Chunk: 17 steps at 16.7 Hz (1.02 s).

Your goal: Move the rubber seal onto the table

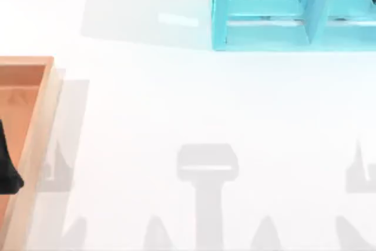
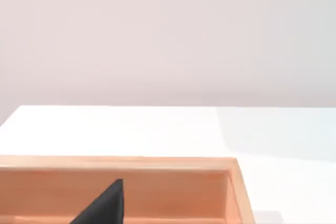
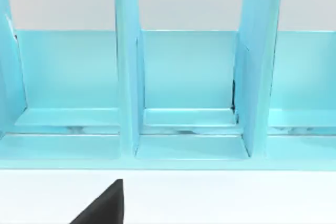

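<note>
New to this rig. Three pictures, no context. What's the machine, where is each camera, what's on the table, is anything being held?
It is a pair of AgileX arms with two-finger grippers at a broad plain white table, in a rendered simulation.

The top view looks down from above. At its left edge lies an orange-brown wooden tray with a pale rim; at the far right stands a turquoise shelf unit.

The other two pictures come from cameras on the wrists. The left wrist view looks into the tray, with a dark finger of the left gripper over it. The right wrist view faces the shelf's open compartments, with a dark finger of the right gripper above the table.

Nothing can be seen held.
</note>
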Tool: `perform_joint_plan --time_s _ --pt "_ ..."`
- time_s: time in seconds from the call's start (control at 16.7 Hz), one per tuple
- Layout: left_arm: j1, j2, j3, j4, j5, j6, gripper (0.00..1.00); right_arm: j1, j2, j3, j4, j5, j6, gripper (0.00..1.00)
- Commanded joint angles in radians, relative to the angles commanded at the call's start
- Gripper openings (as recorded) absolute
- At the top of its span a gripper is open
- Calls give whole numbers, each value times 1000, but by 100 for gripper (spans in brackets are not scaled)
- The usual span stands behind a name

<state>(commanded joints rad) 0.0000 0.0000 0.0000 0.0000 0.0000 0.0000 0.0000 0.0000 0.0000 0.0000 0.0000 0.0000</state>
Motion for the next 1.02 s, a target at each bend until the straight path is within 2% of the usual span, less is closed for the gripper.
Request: perform_joint_plan --time_s 0.24,0.48,0.66,1.02 --pt "9 34 32 -31 1 12 100 0 0 0 0 0 0 100" --pt "54 225 212 -206 2 72 100 0 0 0 0 0 0 100" --pt "106 476 420 -402 0 134 100 0 0 0 0 0 0 100" --pt "225 1111 863 -823 -6 256 100 0 0 0 0 0 0 100"
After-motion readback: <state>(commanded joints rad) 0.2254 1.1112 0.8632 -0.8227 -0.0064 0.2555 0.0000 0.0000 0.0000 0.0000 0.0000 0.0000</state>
